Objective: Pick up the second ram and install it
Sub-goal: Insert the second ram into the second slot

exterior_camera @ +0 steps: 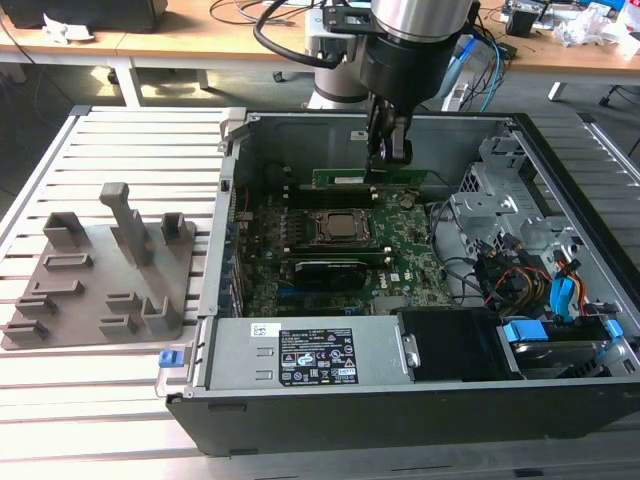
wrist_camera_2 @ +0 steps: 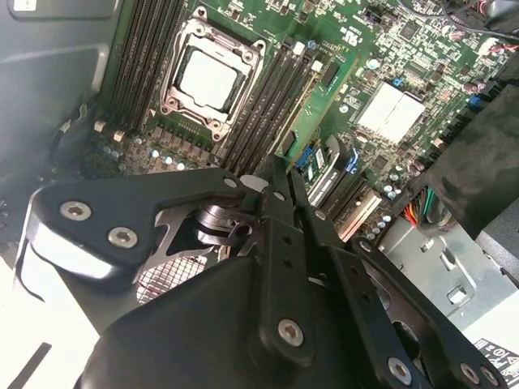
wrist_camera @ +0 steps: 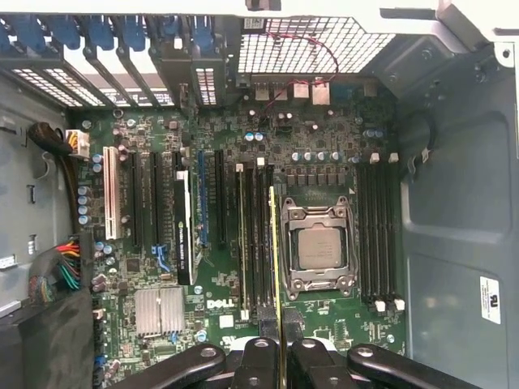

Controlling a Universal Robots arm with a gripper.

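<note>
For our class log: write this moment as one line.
pincer: shut on second ram | ram: edge-on above motherboard slots beside CPU socket

The arm at the top centre of the exterior view is a silver-grey tube ending in a black wrist with black cables looping off it, and its gripper, at the second wrist view's centre, is matt black linkage bars fastened with silver screws.
</note>
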